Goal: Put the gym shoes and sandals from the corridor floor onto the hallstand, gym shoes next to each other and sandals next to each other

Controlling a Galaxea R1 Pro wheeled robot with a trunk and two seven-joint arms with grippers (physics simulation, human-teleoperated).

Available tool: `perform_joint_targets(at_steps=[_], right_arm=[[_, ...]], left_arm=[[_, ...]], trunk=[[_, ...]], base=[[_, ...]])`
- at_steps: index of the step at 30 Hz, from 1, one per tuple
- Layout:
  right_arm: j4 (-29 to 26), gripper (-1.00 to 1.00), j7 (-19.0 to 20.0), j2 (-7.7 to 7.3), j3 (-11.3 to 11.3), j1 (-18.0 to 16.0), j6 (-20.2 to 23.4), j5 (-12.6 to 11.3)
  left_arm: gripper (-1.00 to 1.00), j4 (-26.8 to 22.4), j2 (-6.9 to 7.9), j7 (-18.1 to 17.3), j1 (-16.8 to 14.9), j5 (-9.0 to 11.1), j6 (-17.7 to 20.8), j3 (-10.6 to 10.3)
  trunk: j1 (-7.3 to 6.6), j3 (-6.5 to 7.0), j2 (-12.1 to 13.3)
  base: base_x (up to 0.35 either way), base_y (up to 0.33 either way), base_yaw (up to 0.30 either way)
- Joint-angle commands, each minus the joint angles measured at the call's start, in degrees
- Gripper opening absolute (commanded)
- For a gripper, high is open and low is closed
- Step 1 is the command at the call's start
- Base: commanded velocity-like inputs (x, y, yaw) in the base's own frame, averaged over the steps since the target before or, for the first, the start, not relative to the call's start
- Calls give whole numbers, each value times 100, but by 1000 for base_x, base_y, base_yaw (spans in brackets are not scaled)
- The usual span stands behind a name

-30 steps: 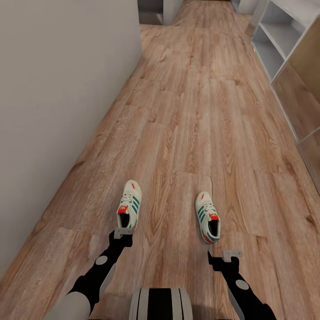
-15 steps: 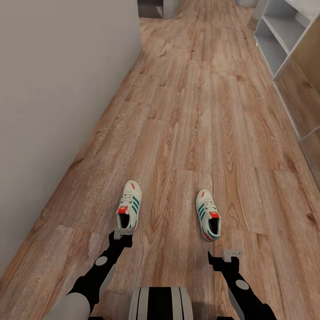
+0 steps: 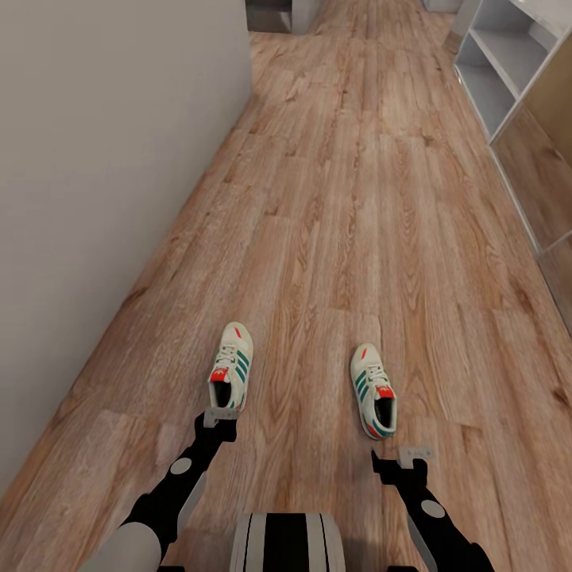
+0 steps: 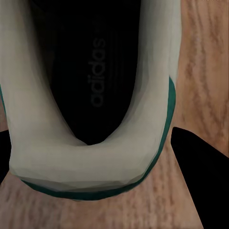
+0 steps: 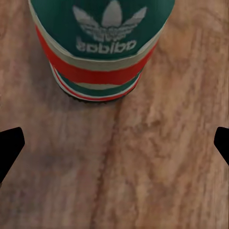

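Observation:
Two white gym shoes with green stripes are in view, only the right one on the wood-plank corridor floor (image 3: 334, 199), toes pointing away from me. My left gripper (image 3: 221, 417) holds the heel of the left shoe (image 3: 231, 367). In the left wrist view its dark opening (image 4: 90, 71) is close up, with my left gripper (image 4: 93, 148) closed on the heel, a fingertip (image 4: 195, 167) on each side. My right gripper (image 3: 415, 454) sits a short way behind the right shoe (image 3: 374, 389). It is open (image 5: 116, 143), with bare floor between it and the green logo heel (image 5: 102, 43). The sandals are out of view.
A plain grey wall (image 3: 103, 159) runs along the left of the corridor. At the far right stands a pale open shelving unit (image 3: 500, 71), followed by wood-toned panels (image 3: 556, 159). My base (image 3: 286, 544) shows at the bottom edge. Open floor stretches ahead.
The heel of the right shoe has shifted slightly nearer and to the right. The far end of the view moved a little as the camera shifted. Both grippers hold their places.

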Motion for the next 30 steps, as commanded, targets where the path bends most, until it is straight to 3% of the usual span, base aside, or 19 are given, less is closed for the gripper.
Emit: perform_joint_targets(at_steps=[1, 30], right_arm=[[5, 100, -1, 4, -24, -3, -19, 60], [-6, 100, -1, 3, -24, -3, -19, 60]], left_arm=[[-100, 3, -1, -6, -2, -25, -18, 8], [-100, 3, -1, -6, -4, -28, -24, 2]], trunk=[[0, -3, -1], [0, -3, -1]], base=[[96, 5, 0], [77, 14, 0]])
